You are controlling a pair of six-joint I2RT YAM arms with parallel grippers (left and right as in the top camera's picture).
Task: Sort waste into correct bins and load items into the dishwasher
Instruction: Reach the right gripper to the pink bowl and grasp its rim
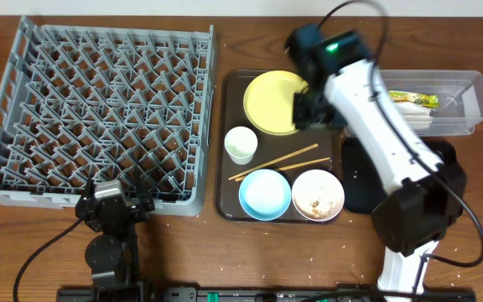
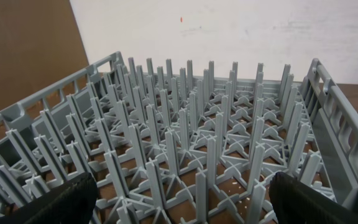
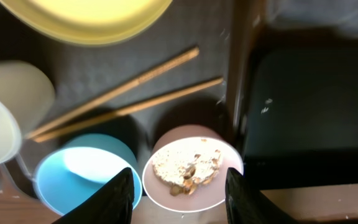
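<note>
Over the right rim of the yellow plate (image 1: 271, 101), at the far end of the dark-brown serving tray (image 1: 222, 143): the right gripper (image 1: 309, 105), fingers (image 3: 120, 193) partly spread, pinching nothing. No contact with the plate discernible from above.

Framed between those fingers in the wrist view, lower down and apart from them: the white bowl (image 3: 191, 177) with beige crumbs (image 3: 188, 168), at the tray's near right corner. Just left of it, at the near edge, the light-blue bowl (image 1: 264, 194). Across the tray's middle, between plate and bowls, the wooden chopsticks (image 1: 279, 162), lying slanted and nearly parallel. At the left edge, beside the plate, the white cup (image 1: 241, 143), upright.

Off the tray's right edge, on the table (image 1: 225, 33): the black tray (image 1: 360, 180), largely covered from above by the right arm. Beyond it, toward the table's far right corner, the clear tub (image 1: 470, 84), holding the yellow-green wrapper (image 1: 413, 99) and a white napkin (image 1: 409, 115).

Left half of the table: the grey dish rack (image 1: 99, 109), pegs bare. At its near edge, the left gripper (image 1: 114, 201), spread wide, holding nothing, facing across the pegs.
</note>
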